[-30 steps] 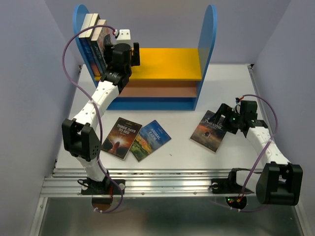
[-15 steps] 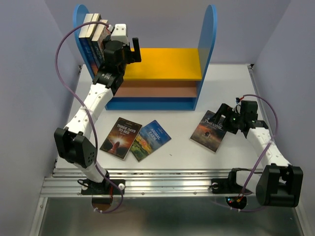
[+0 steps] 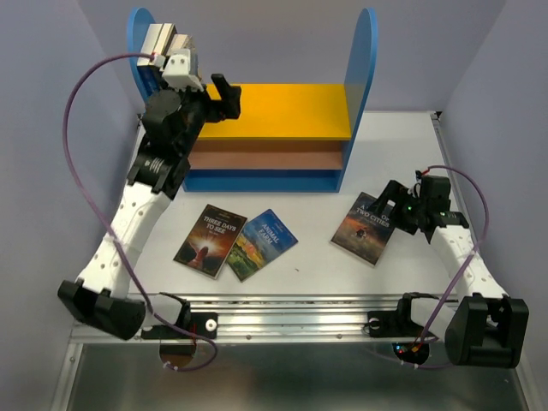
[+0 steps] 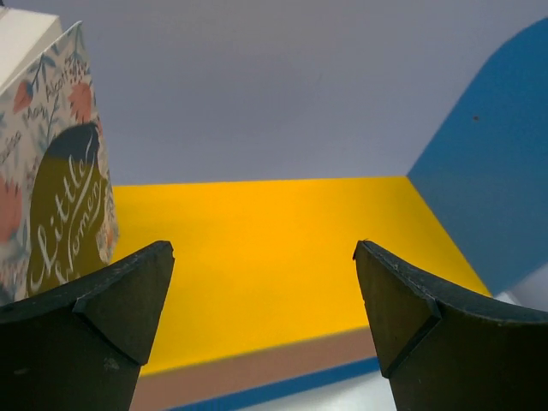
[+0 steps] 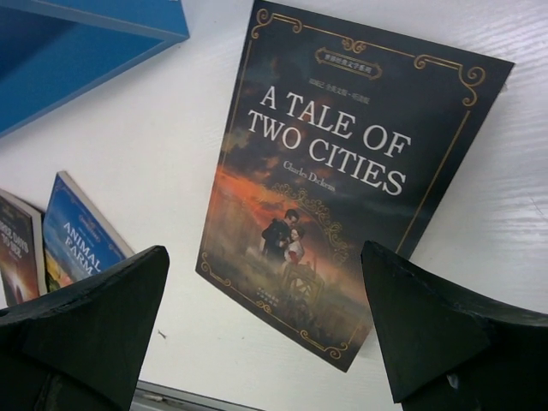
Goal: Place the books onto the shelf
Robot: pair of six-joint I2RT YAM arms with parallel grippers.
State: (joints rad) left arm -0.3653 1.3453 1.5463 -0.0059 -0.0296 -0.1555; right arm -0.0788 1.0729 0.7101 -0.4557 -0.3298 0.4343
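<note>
The white tabletop (image 3: 325, 265) carries the shelf (image 3: 282, 110), which stands at its far side, and three books lying flat, covers up. A Tale of Two Cities (image 5: 342, 188) lies askew under the gap of the right jaws. Animal Farm (image 5: 81, 235) lies beyond the jaw at the left of that wrist view, with Three Days to See (image 3: 210, 240) just beside it. The shelf's yellow board (image 4: 257, 257) spans the gap of the left jaws. On it, Little Women (image 4: 64, 197) stands upright just above the jaw at the left of that view.
</note>
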